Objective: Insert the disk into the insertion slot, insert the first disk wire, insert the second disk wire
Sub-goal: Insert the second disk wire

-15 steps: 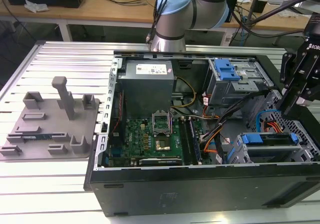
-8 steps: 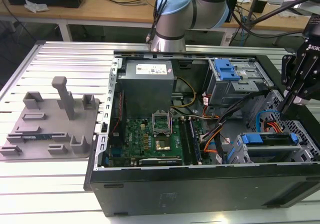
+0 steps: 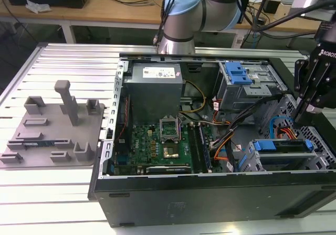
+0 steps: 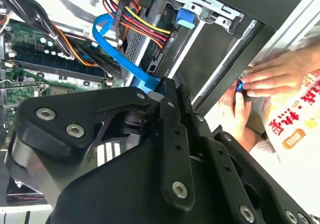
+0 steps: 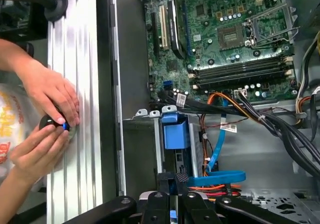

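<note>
Disk [image 3: 283,145]: seated in insertion slot [image 3: 251,156], inside computer case at desk's edge on the exterior view's right, blue carrier showing | Blue wire [image 4: 112,46]: loops beside slot, plugged end not discernible | Claw [image 5: 181,180]: above slot, gripping blue wire | Hands [image 5: 47,91]: on desk outside case | Progress: disk step judged done, wires unconfirmed
</note>
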You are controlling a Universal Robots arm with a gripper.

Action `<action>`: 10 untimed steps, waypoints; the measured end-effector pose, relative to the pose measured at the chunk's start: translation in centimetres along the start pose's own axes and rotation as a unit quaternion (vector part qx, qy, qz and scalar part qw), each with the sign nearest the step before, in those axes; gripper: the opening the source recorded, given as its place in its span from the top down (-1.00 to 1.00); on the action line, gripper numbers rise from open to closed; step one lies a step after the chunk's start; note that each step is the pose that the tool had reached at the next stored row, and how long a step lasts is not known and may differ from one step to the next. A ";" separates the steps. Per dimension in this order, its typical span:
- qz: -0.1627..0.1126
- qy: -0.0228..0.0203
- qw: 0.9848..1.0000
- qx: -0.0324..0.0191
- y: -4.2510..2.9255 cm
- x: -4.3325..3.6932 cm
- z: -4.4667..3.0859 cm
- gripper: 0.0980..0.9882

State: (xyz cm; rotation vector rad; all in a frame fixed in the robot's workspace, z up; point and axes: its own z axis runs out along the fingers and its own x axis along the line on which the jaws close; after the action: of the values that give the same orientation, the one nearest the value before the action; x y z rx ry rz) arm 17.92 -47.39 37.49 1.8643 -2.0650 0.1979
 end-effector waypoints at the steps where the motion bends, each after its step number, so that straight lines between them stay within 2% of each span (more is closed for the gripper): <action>1: -0.001 -0.006 1.000 0.001 0.04 0.18 0.09 0.86; 3: -0.001 -0.018 1.000 0.003 0.12 0.57 0.28 0.86; 5: 0.000 -0.023 1.000 0.009 0.18 0.81 0.39 0.86; 6: 0.002 -0.027 0.999 0.017 0.23 0.96 0.46 0.86; 7: 0.004 -0.036 0.999 0.025 0.44 1.07 0.54 0.86; 10: 0.003 -0.048 0.999 0.025 1.25 1.12 0.74 0.86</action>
State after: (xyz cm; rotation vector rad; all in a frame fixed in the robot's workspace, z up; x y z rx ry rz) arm 16.50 -48.53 37.35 1.9329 -2.1471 0.1667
